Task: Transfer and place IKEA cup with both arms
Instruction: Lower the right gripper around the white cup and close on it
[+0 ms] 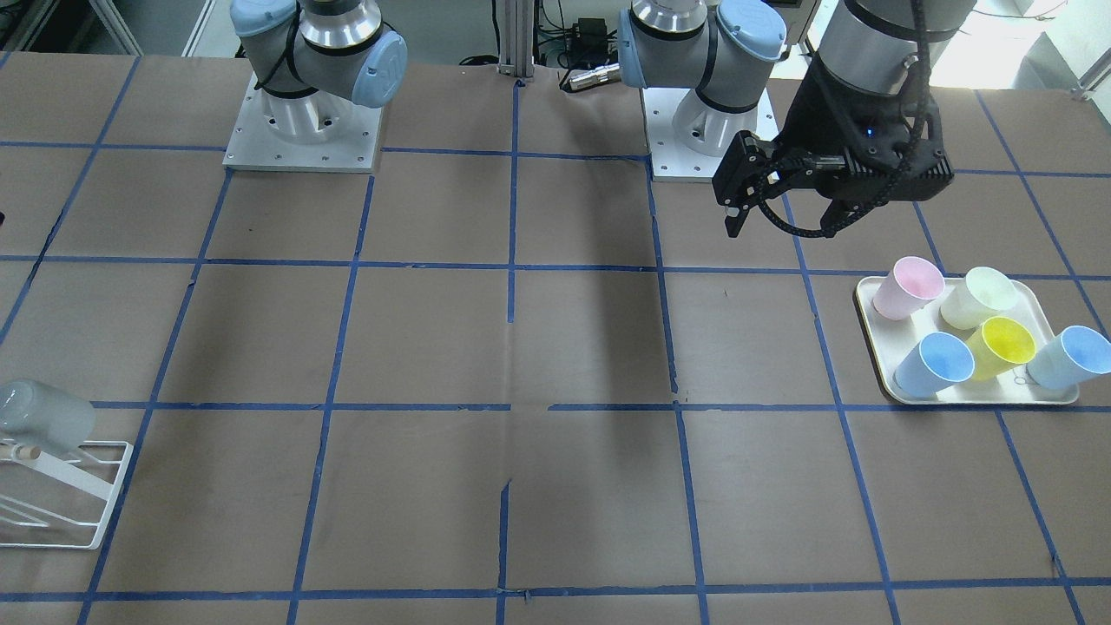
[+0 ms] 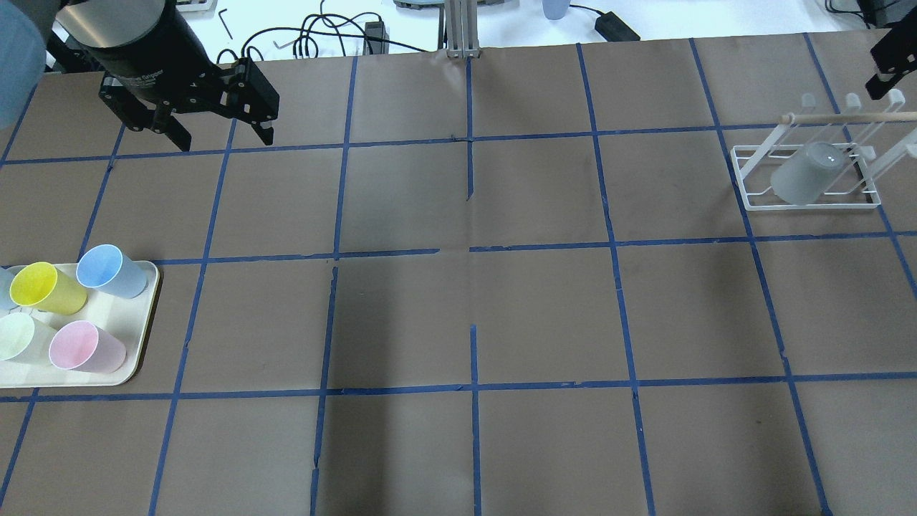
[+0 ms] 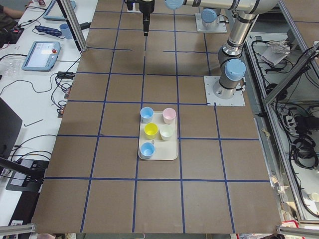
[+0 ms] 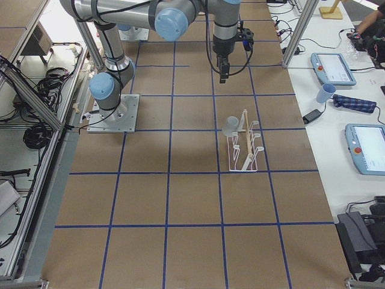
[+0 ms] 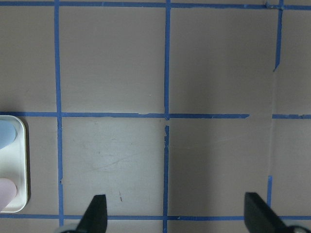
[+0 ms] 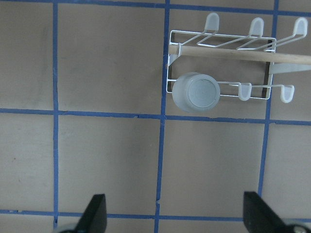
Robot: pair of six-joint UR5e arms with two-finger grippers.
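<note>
The pale grey IKEA cup (image 2: pixel 806 175) hangs upside down on a peg of the white wire rack (image 2: pixel 745 188) at the table's right end. It also shows in the front view (image 1: pixel 43 417) and the right wrist view (image 6: pixel 197 92). My right gripper (image 6: pixel 176 216) is open and empty, high up and apart from the cup; the overhead view shows only part of it (image 2: pixel 885 72). My left gripper (image 2: pixel 222 136) is open and empty, raised over bare table beyond the tray; it also shows in the front view (image 1: pixel 785 221) and the left wrist view (image 5: pixel 177 216).
A cream tray (image 2: pixel 143 322) at the left end holds pink (image 2: pixel 82 347), yellow (image 2: pixel 43 287), cream-green (image 2: pixel 18 338) and light blue (image 2: pixel 107 269) cups. A wooden rod (image 6: pixel 228 53) lies across the rack. Brown paper with blue tape lines covers the table.
</note>
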